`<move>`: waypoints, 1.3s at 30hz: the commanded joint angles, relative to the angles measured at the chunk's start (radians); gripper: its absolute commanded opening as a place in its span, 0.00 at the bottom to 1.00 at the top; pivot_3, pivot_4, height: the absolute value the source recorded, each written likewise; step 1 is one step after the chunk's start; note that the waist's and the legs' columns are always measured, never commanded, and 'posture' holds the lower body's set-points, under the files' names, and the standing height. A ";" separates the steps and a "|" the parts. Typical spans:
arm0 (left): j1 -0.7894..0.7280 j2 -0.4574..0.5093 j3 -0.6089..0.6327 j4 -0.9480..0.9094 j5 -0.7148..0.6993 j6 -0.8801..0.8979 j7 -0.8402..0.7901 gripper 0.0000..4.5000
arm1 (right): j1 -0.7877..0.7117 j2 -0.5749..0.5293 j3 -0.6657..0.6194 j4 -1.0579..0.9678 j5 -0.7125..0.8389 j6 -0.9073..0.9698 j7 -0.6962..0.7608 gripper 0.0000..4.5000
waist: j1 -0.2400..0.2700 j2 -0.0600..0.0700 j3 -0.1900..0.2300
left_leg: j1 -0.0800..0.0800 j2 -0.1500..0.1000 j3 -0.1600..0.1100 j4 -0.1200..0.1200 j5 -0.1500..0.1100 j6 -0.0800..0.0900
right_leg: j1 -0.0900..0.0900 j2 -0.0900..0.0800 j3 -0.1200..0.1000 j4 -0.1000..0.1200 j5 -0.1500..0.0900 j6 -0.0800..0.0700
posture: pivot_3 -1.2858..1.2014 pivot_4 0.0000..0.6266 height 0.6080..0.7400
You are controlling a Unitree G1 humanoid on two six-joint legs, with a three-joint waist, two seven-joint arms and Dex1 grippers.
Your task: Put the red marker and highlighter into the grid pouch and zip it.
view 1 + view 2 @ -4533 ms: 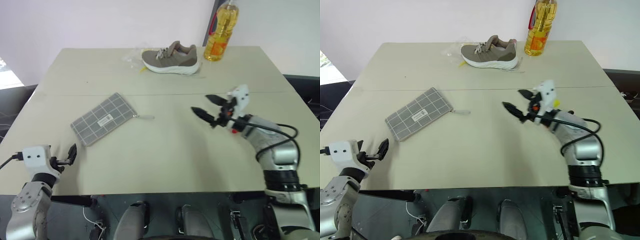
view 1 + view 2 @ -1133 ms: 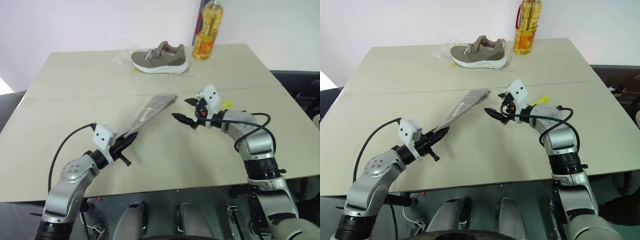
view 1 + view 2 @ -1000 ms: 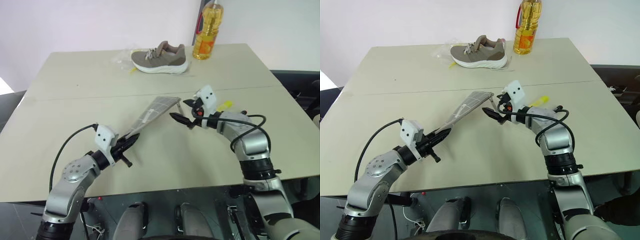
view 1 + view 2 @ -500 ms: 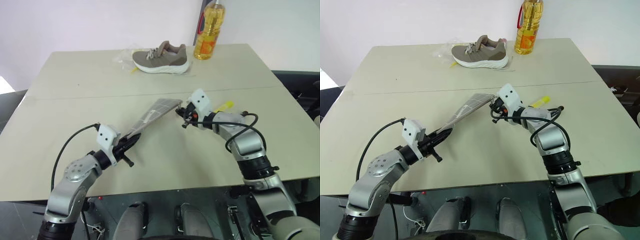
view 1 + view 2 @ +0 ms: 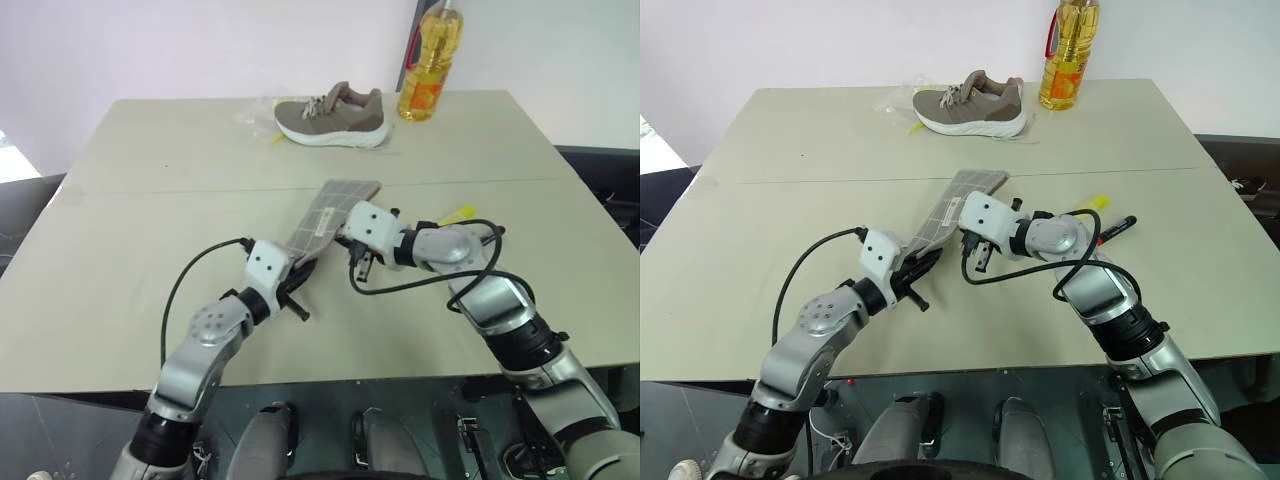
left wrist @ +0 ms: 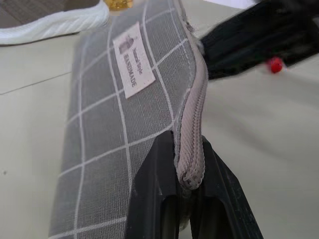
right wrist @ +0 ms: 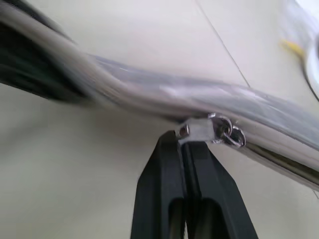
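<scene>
Grid pouch point(image 5: 322, 217): I have it lifted off the worktop point(image 5: 150, 190), tilted, long axis running away from my left pincer point(image 6: 185, 164), which is clamped on the near end of the zip edge. My right pincer point(image 7: 188, 143) is closed at the zip pull point(image 7: 215, 130), apparently pinching its tab; blur there leaves me unsure. The pull sits partway along that edge beyond the left pincer, so the coming slide runs lengthwise. Highlighter point(image 5: 453, 213) and red marker point(image 5: 1114, 228) lie on the worktop past the right pincer's arm, not yet inside. Shoe point(image 5: 333, 117) and oil bottle point(image 5: 430, 65) far off.
</scene>
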 commanded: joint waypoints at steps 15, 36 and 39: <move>-0.187 -0.134 -0.017 0.234 0.084 -0.142 0.003 0.00 | 0.021 -0.070 0.024 -0.190 0.006 0.004 0.123 0.00 | -0.001 -0.001 0.001 | -0.001 0.000 0.000 0.000 0.000 0.000 | 0.001 0.000 -0.001 -0.004 0.003 0.005 | 0.52 0.24 0.93; -0.123 -0.023 0.093 0.178 0.143 -0.183 0.060 0.00 | -0.213 0.211 -0.622 0.349 0.024 0.588 -0.639 0.99 | -0.002 -0.001 0.001 | -0.002 -0.001 0.001 0.000 0.000 0.000 | 0.000 -0.001 0.000 -0.005 0.005 0.004 | 0.52 0.24 0.93; -0.122 -0.035 0.088 0.178 0.146 -0.187 0.062 0.00 | -0.225 0.250 -0.608 0.376 -0.028 0.542 -0.769 0.99 | -0.003 -0.001 0.001 | -0.002 -0.001 0.001 -0.001 0.000 0.000 | 0.000 -0.001 0.000 -0.005 0.005 0.004 | 0.52 0.24 0.93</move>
